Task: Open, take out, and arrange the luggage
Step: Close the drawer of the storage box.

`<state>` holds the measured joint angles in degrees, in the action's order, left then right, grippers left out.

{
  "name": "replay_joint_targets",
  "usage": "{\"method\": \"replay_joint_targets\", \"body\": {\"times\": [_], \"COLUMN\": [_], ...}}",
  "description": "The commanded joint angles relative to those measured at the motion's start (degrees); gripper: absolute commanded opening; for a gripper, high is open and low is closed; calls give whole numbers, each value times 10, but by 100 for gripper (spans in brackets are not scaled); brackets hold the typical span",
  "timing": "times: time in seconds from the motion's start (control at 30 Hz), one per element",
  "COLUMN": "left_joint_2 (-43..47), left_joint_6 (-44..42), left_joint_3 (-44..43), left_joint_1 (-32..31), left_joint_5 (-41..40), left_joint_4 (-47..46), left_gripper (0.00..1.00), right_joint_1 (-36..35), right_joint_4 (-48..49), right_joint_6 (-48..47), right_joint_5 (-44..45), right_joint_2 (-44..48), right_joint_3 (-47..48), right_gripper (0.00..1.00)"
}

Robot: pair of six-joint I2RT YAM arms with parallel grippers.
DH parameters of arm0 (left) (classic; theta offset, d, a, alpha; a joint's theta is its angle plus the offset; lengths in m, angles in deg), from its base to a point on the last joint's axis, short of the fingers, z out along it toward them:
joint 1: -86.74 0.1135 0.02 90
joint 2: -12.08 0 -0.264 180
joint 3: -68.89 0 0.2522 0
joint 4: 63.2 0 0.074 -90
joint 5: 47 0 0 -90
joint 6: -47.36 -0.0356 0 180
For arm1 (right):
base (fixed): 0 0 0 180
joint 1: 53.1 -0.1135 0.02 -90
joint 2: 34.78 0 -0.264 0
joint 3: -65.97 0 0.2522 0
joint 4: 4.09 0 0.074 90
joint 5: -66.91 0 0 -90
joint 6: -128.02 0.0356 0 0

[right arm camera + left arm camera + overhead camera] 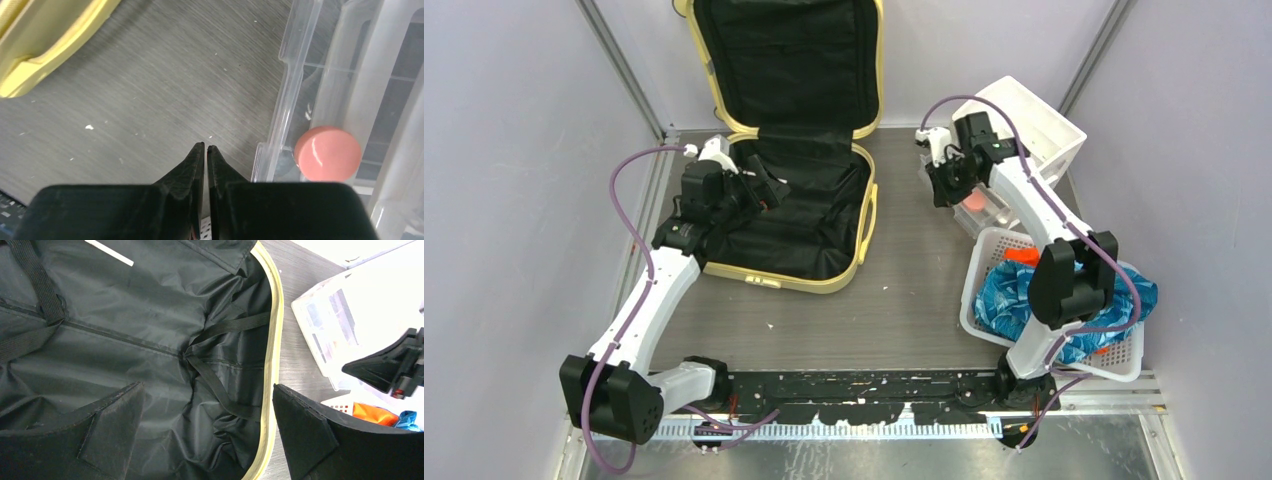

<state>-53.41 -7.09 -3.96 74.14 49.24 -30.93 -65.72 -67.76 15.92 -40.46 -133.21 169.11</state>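
Note:
The pale yellow luggage (pixel 867 215) lies open at the back left, with its lid (pixel 784 60) leaning upright against the rear wall. Only black lining (pixel 125 340), crossed straps (pixel 220 385) and a thin white stick show inside. My left gripper (pixel 769 190) hovers over the lower shell, near its yellow rim (pixel 274 340), and its jaws stand wide open (pixel 207 386) with nothing between them. My right gripper (pixel 939 190) is shut and empty (pixel 205 146) well above the table, between the luggage handle (pixel 50 50) and a clear drawer.
A white stacked drawer bin (pixel 1034 125) stands at the back right, and its pulled-out clear drawer (pixel 280 100) holds a pink round disc (pixel 327 152). A white perforated basket (pixel 989 250) at the near right holds a blue bag (pixel 1024 290) and an orange item (pixel 1024 257).

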Motion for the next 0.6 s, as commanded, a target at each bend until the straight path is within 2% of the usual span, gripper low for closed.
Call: {"method": "replay_joint_targets", "body": {"times": [0.0,0.3,0.43,0.5,0.57], "left_joint_2": [11,17,18,18,18], "left_joint_6": [2,0,1,0,1], "left_joint_3": [-2,2,1,1,1], "left_joint_1": [4,7,8,8,8], "left_joint_5": [3,-2,-3,-4,-3], "left_joint_4": [-18,-16,-17,-18,-19], "left_gripper": [100,100,100,100,100], "right_joint_1": [-30,-42,-49,-50,-50], "right_joint_4": [54,71,118,145,162], "right_joint_6": [15,14,29,33,26], "right_joint_5": [123,214,312,367,400], "right_joint_2": [-14,-41,-52,-54,-55], "right_joint_3": [7,13,1,-5,-7], "right_gripper": [11,13,16,26,42]}}
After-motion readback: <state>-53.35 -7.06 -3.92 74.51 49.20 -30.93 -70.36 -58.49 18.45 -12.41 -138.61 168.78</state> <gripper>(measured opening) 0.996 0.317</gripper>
